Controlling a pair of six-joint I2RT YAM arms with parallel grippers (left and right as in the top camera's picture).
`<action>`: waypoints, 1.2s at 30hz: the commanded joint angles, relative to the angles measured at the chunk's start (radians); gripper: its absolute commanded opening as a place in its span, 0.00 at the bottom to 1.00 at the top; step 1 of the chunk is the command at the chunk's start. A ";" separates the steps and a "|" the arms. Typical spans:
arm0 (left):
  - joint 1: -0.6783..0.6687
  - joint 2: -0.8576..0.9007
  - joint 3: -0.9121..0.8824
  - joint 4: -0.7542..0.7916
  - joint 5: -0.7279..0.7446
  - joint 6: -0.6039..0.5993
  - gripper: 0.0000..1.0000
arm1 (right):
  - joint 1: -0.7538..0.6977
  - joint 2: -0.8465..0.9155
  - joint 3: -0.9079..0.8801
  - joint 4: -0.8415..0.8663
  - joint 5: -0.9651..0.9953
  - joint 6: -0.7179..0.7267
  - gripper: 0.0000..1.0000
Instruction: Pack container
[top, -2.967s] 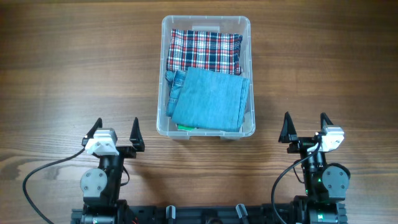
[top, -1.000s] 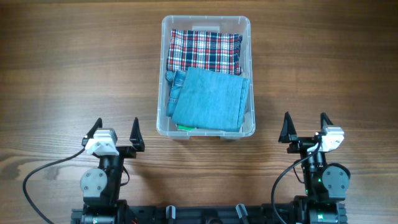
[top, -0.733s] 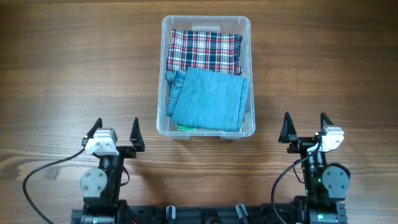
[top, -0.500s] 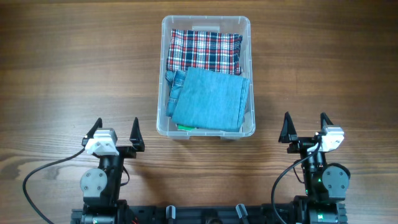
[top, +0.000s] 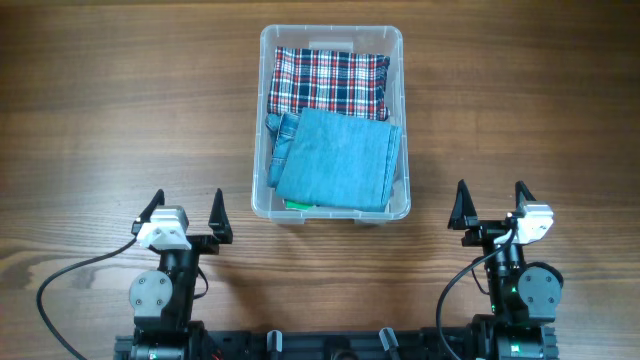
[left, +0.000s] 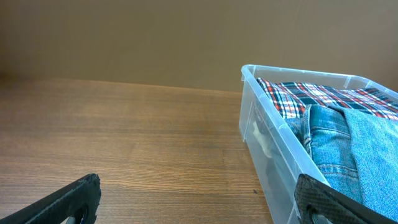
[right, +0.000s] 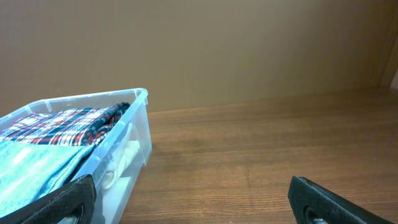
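A clear plastic container (top: 259, 110) is seen standing on a wooden surface (top: 120, 110), at the middle of the overhead view toward the far side, ahead of the two arms. Folded clothing is packed inside it. A red, white and navy plaid garment (top: 330, 82) is laid across the far half. A light-blue denim garment (top: 338, 158) is laid over the near half, slightly skewed, its far edge overlapping the plaid. A sliver of something green (top: 298, 205) is glimpsed beneath the denim at the near wall; what it is cannot be made out.

The left fingers (top: 219, 212) are spread wide apart with nothing grasped between them, near the front edge of the surface, to the left of the container's near corner and apart from it. The right fingers (top: 461, 210) are likewise spread wide with nothing held, beside the container's near right corner without touching it. A black cable (top: 70, 275) is looped through the air beside the left arm.

From the left wrist camera, the container's see-through side wall is shown to the right, with plaid and denim stacked up to about the rim. From the right wrist camera, the container is shown to the left, and a pale item (right: 126, 157) is visible through its wall.
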 joint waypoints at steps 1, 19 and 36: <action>0.006 -0.007 -0.002 -0.006 -0.006 0.015 1.00 | 0.003 -0.013 -0.002 0.002 -0.016 -0.018 1.00; 0.006 -0.007 -0.002 -0.006 -0.006 0.015 1.00 | 0.003 -0.013 -0.002 0.002 -0.016 -0.018 1.00; 0.006 -0.007 -0.002 -0.006 -0.006 0.015 1.00 | 0.003 -0.013 -0.002 0.002 -0.016 -0.018 1.00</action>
